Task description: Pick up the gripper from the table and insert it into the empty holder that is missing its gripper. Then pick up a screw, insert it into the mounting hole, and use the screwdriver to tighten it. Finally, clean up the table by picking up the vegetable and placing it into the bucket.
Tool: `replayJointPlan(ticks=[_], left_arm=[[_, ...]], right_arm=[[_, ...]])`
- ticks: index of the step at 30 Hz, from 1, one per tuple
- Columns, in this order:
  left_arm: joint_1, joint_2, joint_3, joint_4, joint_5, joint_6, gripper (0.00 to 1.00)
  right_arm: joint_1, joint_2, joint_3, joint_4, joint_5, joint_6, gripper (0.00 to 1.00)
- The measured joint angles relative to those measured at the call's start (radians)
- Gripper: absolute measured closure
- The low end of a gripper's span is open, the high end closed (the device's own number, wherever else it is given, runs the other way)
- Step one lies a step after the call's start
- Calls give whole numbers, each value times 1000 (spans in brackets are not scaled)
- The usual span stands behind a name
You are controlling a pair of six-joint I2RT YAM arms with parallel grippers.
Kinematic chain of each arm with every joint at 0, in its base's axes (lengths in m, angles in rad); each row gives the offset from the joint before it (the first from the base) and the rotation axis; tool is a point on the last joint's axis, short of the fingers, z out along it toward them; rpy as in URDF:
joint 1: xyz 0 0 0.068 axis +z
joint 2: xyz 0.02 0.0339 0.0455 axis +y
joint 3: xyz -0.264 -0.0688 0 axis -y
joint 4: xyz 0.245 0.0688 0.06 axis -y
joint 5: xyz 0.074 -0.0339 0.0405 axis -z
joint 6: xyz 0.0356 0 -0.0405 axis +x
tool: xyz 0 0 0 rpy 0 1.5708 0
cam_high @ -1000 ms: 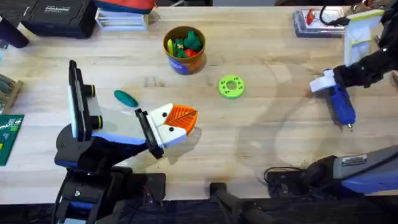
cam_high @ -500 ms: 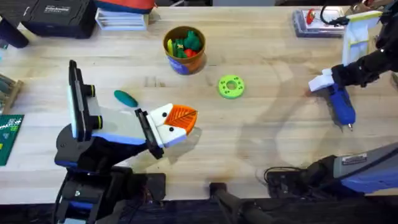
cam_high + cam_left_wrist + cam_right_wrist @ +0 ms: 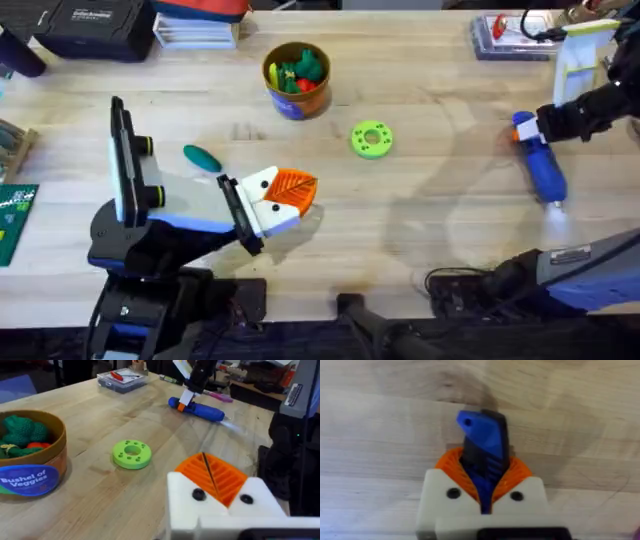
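Note:
The blue screwdriver lies low over the table at the right, tip toward me. My right gripper is shut on its rear end. In the right wrist view the orange pads clamp the blue body. My left gripper rests near the front centre, its orange pads pressed together with nothing between them. The teal vegetable lies just left of it. The bucket stands at the back with toy greens inside. The loose gripper and the holder are out of view.
A lime-green ring lies mid-table between the two grippers. A clear plastic box sits at the back right, a white part of my right arm beside it. Dark cases and books line the back left. A green board sits at the left edge.
The right gripper has turned on the screwdriver, so its white fingers show less from above and the blue rear end now shows. The screwdriver shifted slightly. The left arm is still.

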Motion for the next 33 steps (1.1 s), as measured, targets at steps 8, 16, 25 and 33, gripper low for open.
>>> replayJointPlan(ticks=[8, 16, 25, 33], left_arm=[[0, 0, 0, 0, 0, 0, 996], [0, 0, 0, 0, 0, 0, 996], [0, 0, 0, 0, 0, 0, 996], [0, 0, 0, 0, 0, 0, 996]], right_arm=[[2, 1, 1, -2, 6, 0, 977], [25, -2, 15, -17, 22, 54, 977], [61, -278, 25, 68, 21, 247, 977], [73, -615, 33, 73, 21, 394, 978]])
